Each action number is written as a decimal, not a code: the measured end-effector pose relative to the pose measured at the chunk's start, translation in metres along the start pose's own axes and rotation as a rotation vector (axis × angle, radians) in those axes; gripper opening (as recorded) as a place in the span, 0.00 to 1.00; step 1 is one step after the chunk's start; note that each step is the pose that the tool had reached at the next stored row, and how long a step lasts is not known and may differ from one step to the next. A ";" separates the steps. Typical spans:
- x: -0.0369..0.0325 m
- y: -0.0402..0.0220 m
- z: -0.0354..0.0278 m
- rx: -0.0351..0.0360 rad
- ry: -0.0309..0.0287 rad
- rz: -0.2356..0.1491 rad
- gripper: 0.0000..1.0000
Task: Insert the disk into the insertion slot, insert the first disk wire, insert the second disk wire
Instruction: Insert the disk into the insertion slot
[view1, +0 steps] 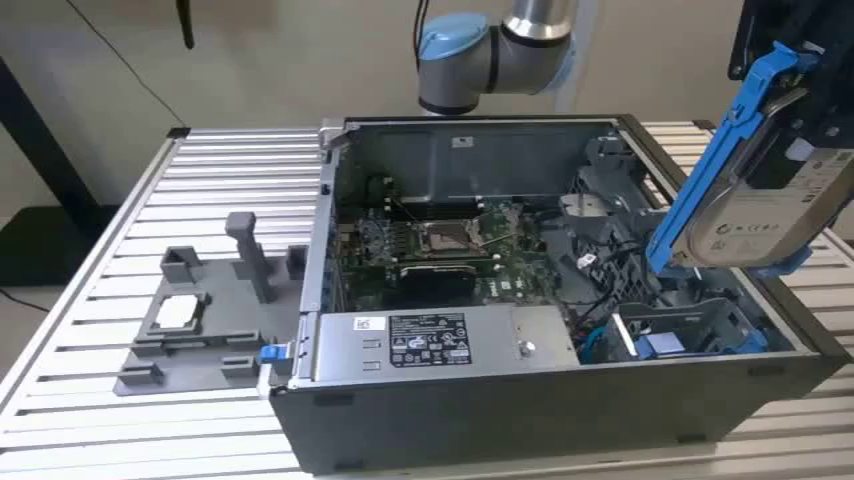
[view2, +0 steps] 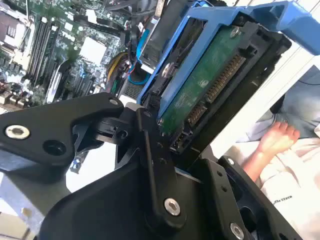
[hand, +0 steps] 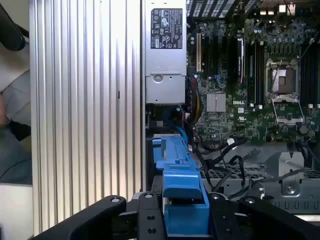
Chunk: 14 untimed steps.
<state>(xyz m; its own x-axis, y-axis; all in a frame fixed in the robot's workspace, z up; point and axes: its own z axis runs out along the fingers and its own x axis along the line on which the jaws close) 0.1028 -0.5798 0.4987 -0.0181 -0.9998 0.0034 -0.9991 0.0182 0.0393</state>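
The disk, a silver-grey drive with a white label in a bright blue carrier, hangs tilted on edge above the open computer case's corner at the exterior view's right. My gripper is shut on its upper part. In the second wrist view, the black fingers clamp the carrier, and the disk shows its green board and connector. The first wrist view has the blue carrier between my gripper's black jaws. The insertion slot, a grey cage with blue parts, lies below the disk inside the case.
The case holds a motherboard, a labelled power-supply box, and loose black and blue wires beside the slot. A grey fixture with posts stands on the slatted table. A person's hand rests beyond the table.
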 end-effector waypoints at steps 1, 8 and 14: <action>0.0000 0.0000 0.0000 0.0000 0.0000 0.000 0.33; 0.0000 0.0000 0.0000 0.0000 0.0000 0.000 0.33; 0.0000 -0.0001 0.0011 0.0005 0.0000 0.000 0.33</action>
<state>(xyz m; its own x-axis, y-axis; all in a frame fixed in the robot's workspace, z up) 0.1028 -0.5798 0.4976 -0.0181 -0.9998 0.0034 -0.9991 0.0183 0.0389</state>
